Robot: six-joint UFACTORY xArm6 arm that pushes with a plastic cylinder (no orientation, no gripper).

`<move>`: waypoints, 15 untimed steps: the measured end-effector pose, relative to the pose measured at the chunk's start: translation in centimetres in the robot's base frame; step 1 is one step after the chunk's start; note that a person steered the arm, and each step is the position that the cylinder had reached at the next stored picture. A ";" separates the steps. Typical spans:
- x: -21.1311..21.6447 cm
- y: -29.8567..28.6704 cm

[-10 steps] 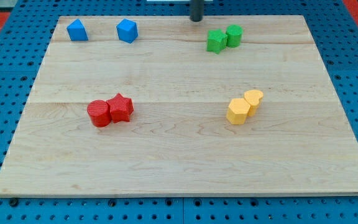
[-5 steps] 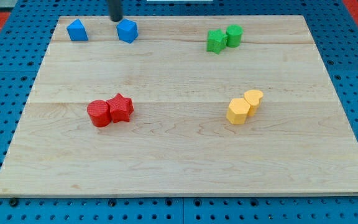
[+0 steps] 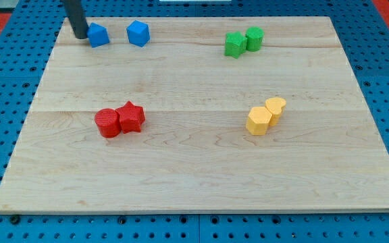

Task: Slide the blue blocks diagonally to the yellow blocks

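Observation:
Two blue blocks sit near the board's top left: a blue block (image 3: 98, 35) and a blue hexagonal block (image 3: 138, 33) to its right. My tip (image 3: 80, 34) stands just left of the left blue block, touching or nearly touching it. Two yellow blocks lie together at the board's right middle: a yellow hexagonal block (image 3: 258, 121) and a yellow heart-like block (image 3: 275, 107) against its upper right. The blue blocks are far up and left of the yellow pair.
A red cylinder (image 3: 107, 123) and a red star block (image 3: 131, 117) touch at the left middle. A green star-like block (image 3: 235, 44) and a green cylinder (image 3: 254, 38) touch at the top right. The wooden board (image 3: 194, 175) lies on a blue pegboard.
My tip moved from the top middle leftward along the top edge, then down to the left of the left blue block. That block has shifted slightly right, toward the other blue block.

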State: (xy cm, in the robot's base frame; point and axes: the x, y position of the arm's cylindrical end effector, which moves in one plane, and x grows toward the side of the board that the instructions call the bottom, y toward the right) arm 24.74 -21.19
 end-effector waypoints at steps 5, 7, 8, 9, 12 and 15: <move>-4.3 10.4; -3.5 8.5; -5.3 11.8; -5.3 12.5; -0.8 5.7; 0.5 1.1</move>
State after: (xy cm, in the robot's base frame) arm 25.21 -20.14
